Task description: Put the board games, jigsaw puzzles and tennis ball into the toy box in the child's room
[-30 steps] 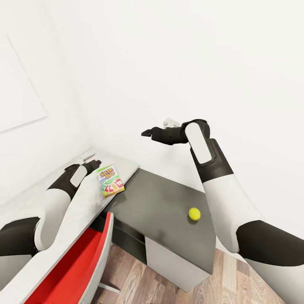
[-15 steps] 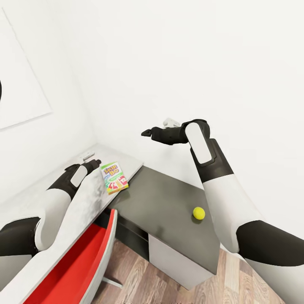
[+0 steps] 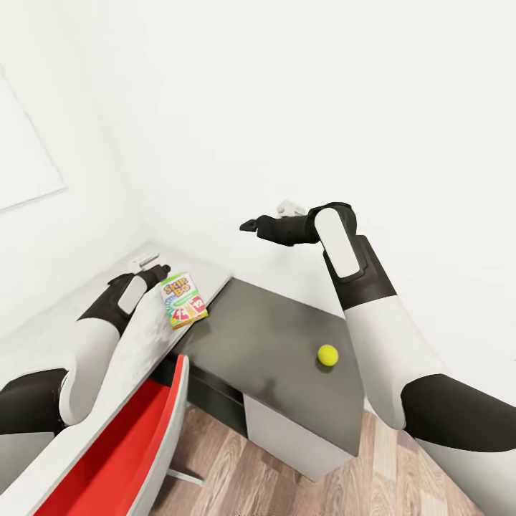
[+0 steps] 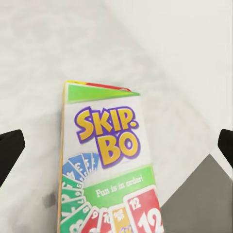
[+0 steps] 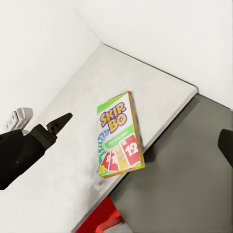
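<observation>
While the Skip-Bo box [image 3: 183, 299] lies flat on the white top of the table [image 3: 86, 337], near the edge where the white top meets the lower dark grey surface [image 3: 279, 351], I hold my left gripper [image 3: 152, 269] just beside it, on the side away from that edge. In my left wrist view the box [image 4: 108, 165] sits between my two dark fingertips [image 4: 9, 153], which stand wide apart and touch nothing, so this hand is released and empty. I judge the box to be light and stiff, made of thin printed cardboard with a smooth and probably a little slippery face. Because it lies flat, I think the best hold is across its narrow width, with one finger on each long edge, near the middle so it does not tip. Pressing too hard could dent it.

One corner of the box [image 5: 119, 137] seems to reach slightly over the white top's edge, which may give one finger room to go under.

Further from the box, the tennis ball [image 3: 328, 355] rests alone on the dark grey surface, well apart from it. My right gripper [image 3: 252, 226] hangs raised above that surface; its fingertips [image 5: 58, 124] stand apart and hold nothing. A red chair [image 3: 118, 451] stands below the white top's front edge.
</observation>
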Controlling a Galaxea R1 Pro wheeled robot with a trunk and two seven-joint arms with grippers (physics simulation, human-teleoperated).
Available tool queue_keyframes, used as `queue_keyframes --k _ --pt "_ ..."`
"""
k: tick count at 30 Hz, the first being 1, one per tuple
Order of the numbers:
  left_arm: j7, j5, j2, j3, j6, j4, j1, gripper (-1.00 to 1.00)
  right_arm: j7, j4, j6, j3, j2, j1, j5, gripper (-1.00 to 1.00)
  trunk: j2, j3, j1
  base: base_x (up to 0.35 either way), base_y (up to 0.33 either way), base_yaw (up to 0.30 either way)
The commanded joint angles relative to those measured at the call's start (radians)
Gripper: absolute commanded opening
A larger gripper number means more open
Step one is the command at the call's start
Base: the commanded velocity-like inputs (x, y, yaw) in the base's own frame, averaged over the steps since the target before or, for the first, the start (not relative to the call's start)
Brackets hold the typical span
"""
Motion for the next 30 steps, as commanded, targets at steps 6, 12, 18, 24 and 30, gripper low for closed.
queue_keyframes --k 6,12,18,24,30 --pt "0.006 0.011 0.001 0.001 0.034 -0.038 -0.003 1.0 -0.01 0.0 0.002 0.001 0.0 -0.001 -0.011 1.0 -0.002 -0.011 0.001 0.0 0.0 -0.128" --pt "0.006 0.01 0.005 -0.001 0.046 -0.049 -0.03 1.0 -0.01 -0.002 0.002 0.002 0.0 -0.001 -0.011 1.0 -0.002 -0.02 0.001 0.0 0.0 -0.129" --pt "0.007 0.009 0.018 -0.003 0.07 -0.051 -0.073 1.0 -0.01 -0.002 0.002 0.002 0.0 -0.001 -0.011 1.0 -0.002 -0.029 0.001 0.0 0.0 -0.129" --pt "0.009 0.009 0.038 -0.004 0.1 -0.051 -0.106 1.0 -0.01 -0.002 0.002 0.002 0.0 -0.001 -0.011 1.0 -0.002 -0.038 0.001 0.0 0.0 -0.129" --pt "0.01 0.01 0.047 -0.005 0.135 -0.05 -0.125 1.0 -0.01 -0.002 0.002 0.003 0.0 -0.001 -0.011 1.0 -0.002 -0.047 0.001 0.0 0.0 -0.129"
